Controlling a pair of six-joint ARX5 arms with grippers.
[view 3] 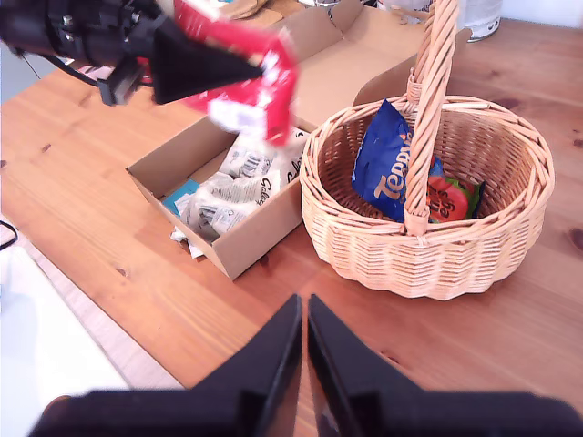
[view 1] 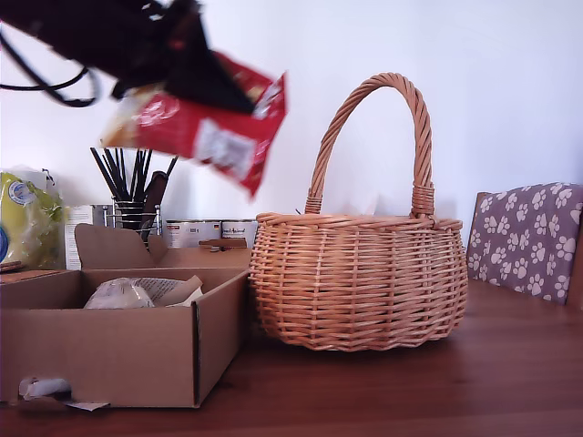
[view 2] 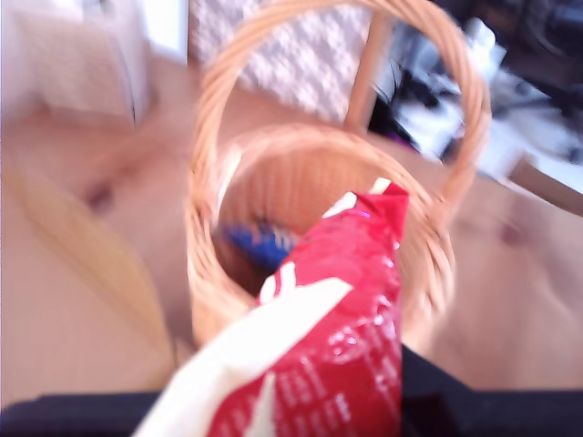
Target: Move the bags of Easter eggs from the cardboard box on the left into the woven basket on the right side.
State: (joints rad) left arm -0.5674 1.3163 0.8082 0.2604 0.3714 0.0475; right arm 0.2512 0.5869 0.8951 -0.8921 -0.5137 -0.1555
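Above the cardboard box (view 1: 109, 350), my first tool (view 1: 196, 77) is clamped on the red-and-cream bag (view 1: 214, 127), hanging near the woven basket (view 1: 360, 282). My second tool (view 3: 304, 341) hovers apart, jaws nearly closed, holding nothing. Pale bags (view 3: 232, 187) lie in the box.

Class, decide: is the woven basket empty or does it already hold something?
Not empty. The woven basket already holds a blue bag and a red-green one, lying inside under its handle.
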